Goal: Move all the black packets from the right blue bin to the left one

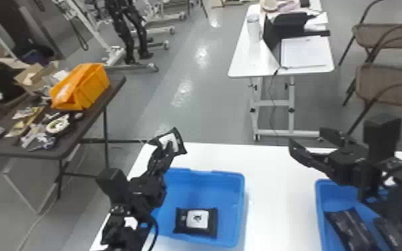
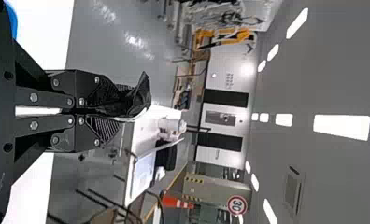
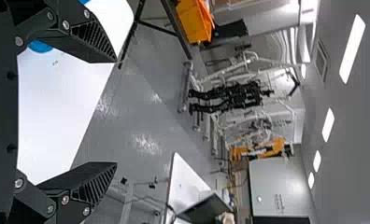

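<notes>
Altogether four black packets are in sight. One labelled packet (image 1: 172,140) is pinched in the left gripper (image 1: 167,147), raised near eleven o'clock of the left blue bin (image 1: 238,207), the bin at six o'clock in the head view. A second labelled packet (image 1: 212,222) lies flat inside that bin, toward its six o'clock side. Two dark packets (image 1: 349,225) rest in the right blue bin (image 1: 321,200), at four o'clock, partly hidden beneath the right arm. That makes two bins, both on one white worktable (image 1: 277,187).

The right gripper (image 1: 305,137) is at three o'clock, its two fingers spread wide apart with nothing between them. In the left wrist view, the left gripper (image 2: 115,112) closes on glossy, creased black film.

Both labelled packets carry a pale, squarish label with a dark mark; the raised one is tilted. The dark pair look shiny and wrinkled.

Beyond are two brown chairs (image 1: 390,83), toward two and three o'clock, and one orange crate (image 1: 91,88) on a dark folding table (image 1: 108,91), between nine and ten.
</notes>
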